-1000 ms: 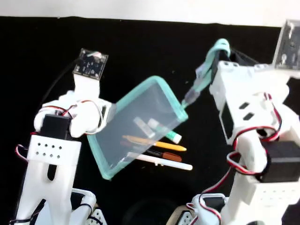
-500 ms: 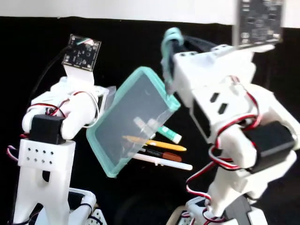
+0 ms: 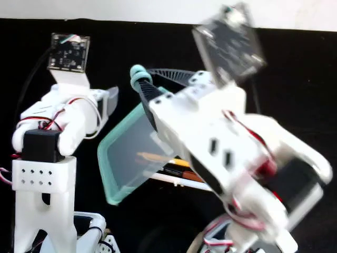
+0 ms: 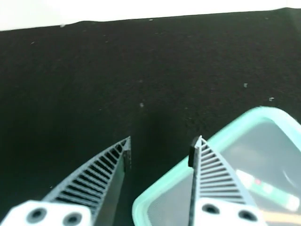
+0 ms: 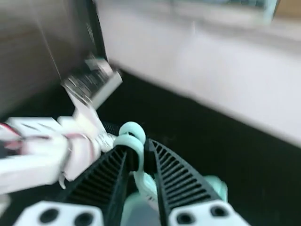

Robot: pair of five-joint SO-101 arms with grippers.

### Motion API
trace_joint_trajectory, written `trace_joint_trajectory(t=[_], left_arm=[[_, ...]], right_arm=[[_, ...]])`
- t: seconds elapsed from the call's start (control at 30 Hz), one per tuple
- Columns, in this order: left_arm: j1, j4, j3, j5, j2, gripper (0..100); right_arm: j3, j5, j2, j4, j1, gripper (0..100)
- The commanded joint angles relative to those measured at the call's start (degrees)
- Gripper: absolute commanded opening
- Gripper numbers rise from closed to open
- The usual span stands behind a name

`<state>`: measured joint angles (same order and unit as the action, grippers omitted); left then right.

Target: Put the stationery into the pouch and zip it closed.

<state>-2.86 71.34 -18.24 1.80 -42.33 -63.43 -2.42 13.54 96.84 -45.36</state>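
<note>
Our right hand (image 5: pixel 136 147) is clamped on the teal zipper pull (image 5: pixel 130 133); our left hand (image 4: pixel 162 140) gapes apart beside the translucent pouch (image 3: pixel 126 158), tilted over the black tabletop (image 4: pixel 141 61). Unbraced, we judge, a pull could drag the whole pouch.

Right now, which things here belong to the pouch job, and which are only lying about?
Job: pouch, its teal loop in the right gripper, yellow pen, dark marker, white pen, open left gripper.
Lying about: black table cover, white wall behind.
</note>
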Motion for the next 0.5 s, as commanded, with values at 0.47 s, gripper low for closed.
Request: trace_joint_trajectory(t=[0.47], left_arm=[[-9.3,3.1,1.9,-0.6,0.0,22]], right_arm=[[-12.2,3.7,-1.5,-9.1,-1.0,0.6]])
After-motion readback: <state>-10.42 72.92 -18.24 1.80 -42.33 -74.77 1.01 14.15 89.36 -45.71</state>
